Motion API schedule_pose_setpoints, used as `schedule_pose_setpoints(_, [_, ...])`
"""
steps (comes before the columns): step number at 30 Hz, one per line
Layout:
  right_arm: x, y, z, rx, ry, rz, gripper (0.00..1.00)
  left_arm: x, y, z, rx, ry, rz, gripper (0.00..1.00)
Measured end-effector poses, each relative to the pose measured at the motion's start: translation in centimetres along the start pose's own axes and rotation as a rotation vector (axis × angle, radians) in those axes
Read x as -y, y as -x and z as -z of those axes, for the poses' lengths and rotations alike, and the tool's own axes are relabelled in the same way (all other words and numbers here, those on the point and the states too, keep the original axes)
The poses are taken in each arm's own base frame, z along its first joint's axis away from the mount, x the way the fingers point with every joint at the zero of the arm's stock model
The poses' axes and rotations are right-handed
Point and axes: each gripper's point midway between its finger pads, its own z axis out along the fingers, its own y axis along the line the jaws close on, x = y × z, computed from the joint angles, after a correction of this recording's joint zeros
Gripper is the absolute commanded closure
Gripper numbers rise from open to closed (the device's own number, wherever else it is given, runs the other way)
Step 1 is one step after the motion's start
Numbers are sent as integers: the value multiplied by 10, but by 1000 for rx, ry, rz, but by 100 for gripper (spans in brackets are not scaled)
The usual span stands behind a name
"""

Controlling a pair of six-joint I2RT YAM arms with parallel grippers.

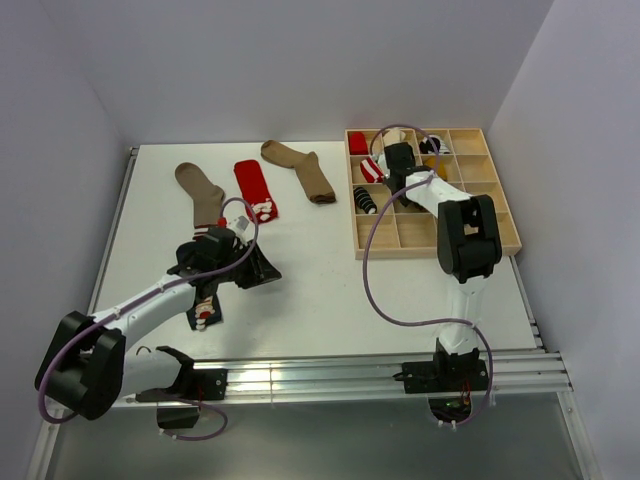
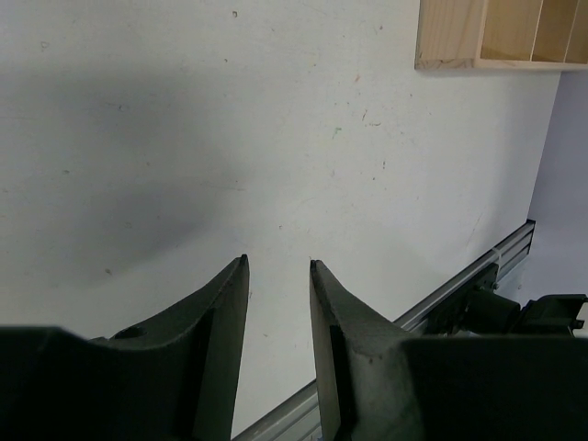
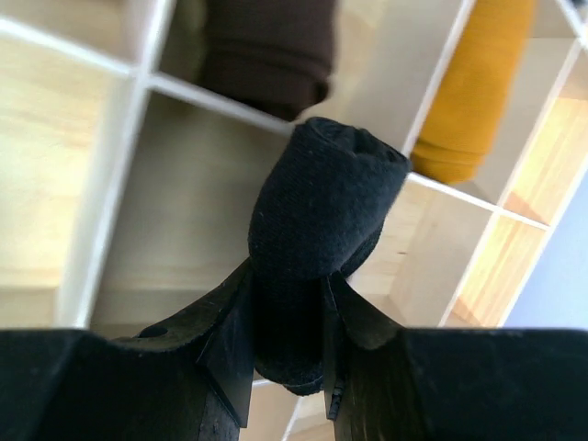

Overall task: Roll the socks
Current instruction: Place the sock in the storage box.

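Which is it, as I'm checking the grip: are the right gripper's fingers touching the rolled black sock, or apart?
Touching. Right wrist view: the right gripper, fingers pressed on both sides, pinches the rolled black sock.

Three socks lie flat in the open on the one white table (image 1: 320, 290): two tan fabric socks (image 1: 200, 192) (image 1: 300, 170) and one red fabric sock with a white patterned toe (image 1: 255, 188). A fourth, dark sock with red and white marks (image 1: 205, 312) shows only in part from under an arm.

There is one light wooden divided tray (image 1: 412, 232). The top view shows at least five rolls in it: one red roll (image 1: 358, 143), one red-and-white striped roll (image 1: 372, 170), two black-and-white rolls and one mustard-yellow roll (image 1: 437, 164). The right wrist view adds one dark brown roll (image 3: 266, 50) and one rolled black sock (image 3: 322, 211). The arm hides part of the tray.

There are two white-and-black robot arms (image 1: 140, 300) (image 1: 468, 235).
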Motion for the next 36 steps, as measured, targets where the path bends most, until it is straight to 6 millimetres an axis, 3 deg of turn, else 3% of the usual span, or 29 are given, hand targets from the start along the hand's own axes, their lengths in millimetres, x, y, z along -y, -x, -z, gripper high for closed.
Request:
schedule_pose_setpoints(11, [-41, -6, 1, -53, 229, 18, 100, -1, 0, -1, -14, 10, -9, 62])
schedule_pose_setpoints(25, [-45, 5, 1, -80, 486, -161, 100, 2, 1, -2, -23, 8, -12, 62])
schedule_pose_setpoints(30, [-44, 3, 0, -87, 530, -212, 84, 2, 1, -3, -36, 16, -17, 62])
schedule_pose_setpoints(31, [-44, 2, 0, -87, 535, -217, 76, 2, 1, -3, -38, 15, -18, 62])
schedule_pose_setpoints(36, [-42, 1, 0, -89, 539, -235, 57, 4, 3, -3, -40, 14, -25, 62])
